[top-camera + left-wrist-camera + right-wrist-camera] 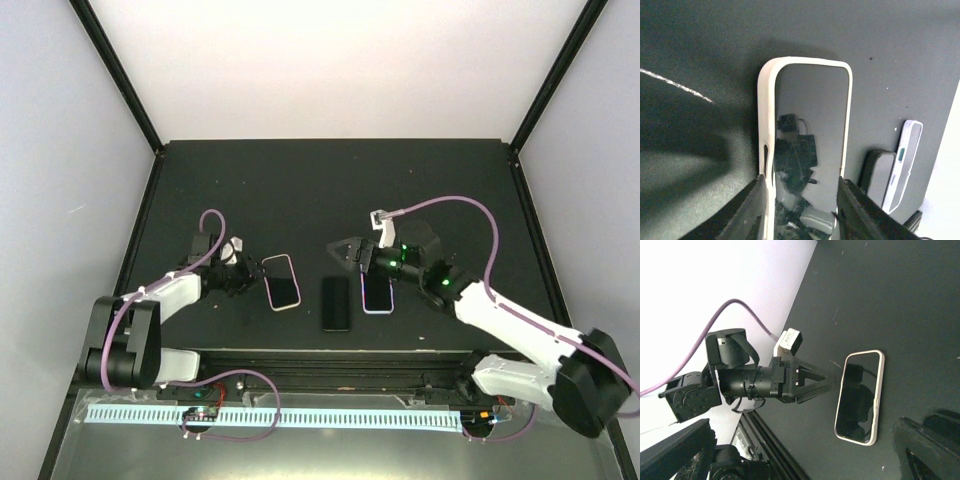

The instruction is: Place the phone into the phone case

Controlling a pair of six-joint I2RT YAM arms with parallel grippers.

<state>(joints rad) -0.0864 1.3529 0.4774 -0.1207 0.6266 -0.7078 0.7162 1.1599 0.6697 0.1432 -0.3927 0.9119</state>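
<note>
A phone with a dark screen sits in a white case (282, 282), flat on the black table; it also shows in the left wrist view (810, 125) and the right wrist view (860, 396). My left gripper (256, 270) is just left of it, jaws part-open (800, 177) and holding nothing; the screen shows through the gap. A black slab (336, 303), bare phone or empty case, lies to its right (879, 172). A phone in a lilac case (377, 295) lies further right (904, 160). My right gripper (335, 252) hovers above these, wide open and empty.
The black table (320, 190) is walled by white panels with black corner posts. A black rail (330, 360) runs along the near edge in front of the arm bases. The left arm (755, 382) fills the left of the right wrist view.
</note>
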